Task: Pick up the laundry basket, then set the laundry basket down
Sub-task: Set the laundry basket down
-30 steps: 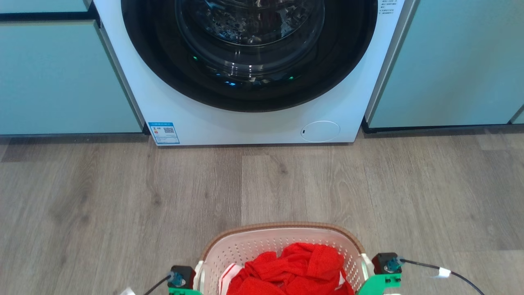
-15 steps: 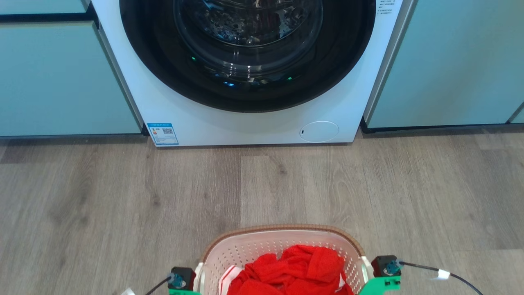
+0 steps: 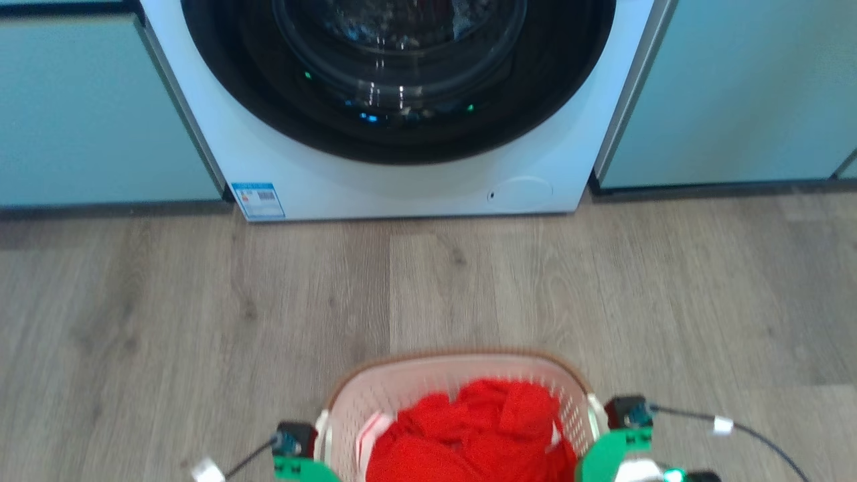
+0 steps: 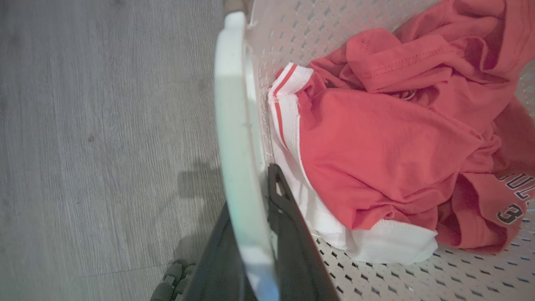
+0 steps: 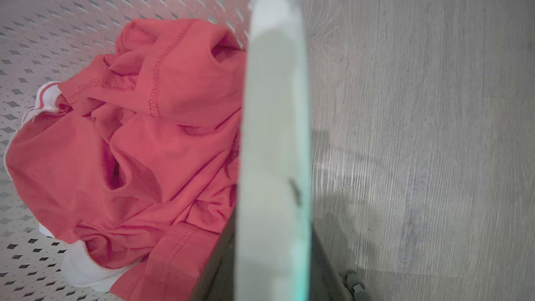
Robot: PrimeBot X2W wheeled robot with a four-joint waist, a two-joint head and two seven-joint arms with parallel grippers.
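The left pincer [image 4: 252, 196] is clenching the laundry basket [image 3: 462, 358] by its white left handle [image 4: 234, 125], one finger inside the wall, one outside; the right pincer [image 5: 271, 238] is gripping the right handle [image 5: 276, 104] likewise; the basket, holding red clothes [image 3: 469, 435], is hanging or resting over the wooden floor [image 3: 201, 301], well short of the washing machine [image 3: 402, 191]; contact with the floor cannot be told. Judging by this, the robot is handling the carry-and-lower step; both arms should be moving evenly so the rim is not tipping, and releasing only once the base is lying flat.
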